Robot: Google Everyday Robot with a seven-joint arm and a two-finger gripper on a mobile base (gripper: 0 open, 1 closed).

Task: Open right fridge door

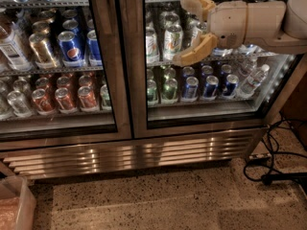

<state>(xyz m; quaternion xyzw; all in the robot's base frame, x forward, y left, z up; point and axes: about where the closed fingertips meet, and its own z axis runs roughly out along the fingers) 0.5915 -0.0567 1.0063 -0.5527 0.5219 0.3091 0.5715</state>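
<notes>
We see the right fridge door (pixel 192 121) filling the right half of the frame, closed, with cans and bottles behind its glass. Our hand (pixel 181 31) is at the upper right, in front of that glass — its two tan fingers (pixel 195 52) are spread wide apart and hold nothing. The left door (pixel 103 56) with blue Pepsi cans (pixel 71 47) fills the left half.

The tall, steel-framed glass right fridge door (pixel 134 80) runs past the top edge, so its upper part is out of view. The tan two-finger gripper (pixel 181 31) sits in front of the upper shelf with its jaws spread and hides several cans. Whether it touches the pane cannot be told. Its white arm (pixel 254 23) is cut off by the right edge. The translucent plastic bin (pixel 17 202) at bottom left is cropped by the picture's edges — so are the black cables (pixel 273 162) at the right.
</notes>
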